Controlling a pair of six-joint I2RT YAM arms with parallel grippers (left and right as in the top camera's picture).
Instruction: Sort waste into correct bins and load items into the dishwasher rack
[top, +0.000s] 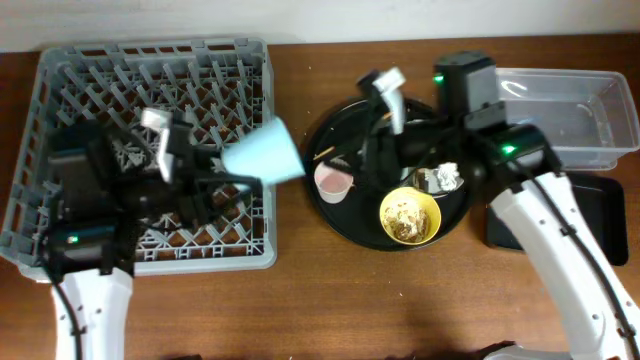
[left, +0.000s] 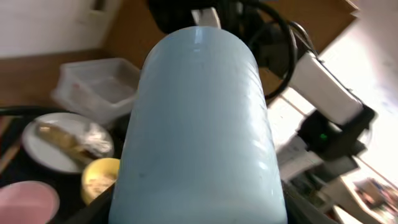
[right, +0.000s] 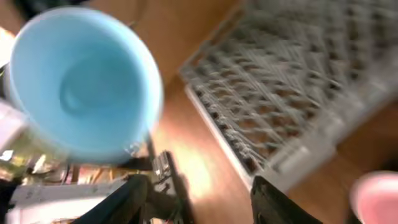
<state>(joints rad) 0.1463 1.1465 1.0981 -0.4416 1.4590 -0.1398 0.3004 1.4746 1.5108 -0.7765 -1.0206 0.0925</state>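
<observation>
Over the right edge of the dishwasher rack (top: 150, 46): your left gripper (top: 222, 168) clamped on the blue cup (top: 266, 152), mouth toward the round black tray (top: 348, 222). Your right gripper (right: 199, 190) above that tray, fingers apart, empty. Pink cup (top: 333, 181) and yellow bowl (top: 409, 217) on the tray.

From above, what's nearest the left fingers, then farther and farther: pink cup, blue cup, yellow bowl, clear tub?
1. Blue cup, held in the left fingers.
2. Pink cup, left side of the round tray.
3. Yellow bowl, front of that tray.
4. Clear tub, far right.
</observation>
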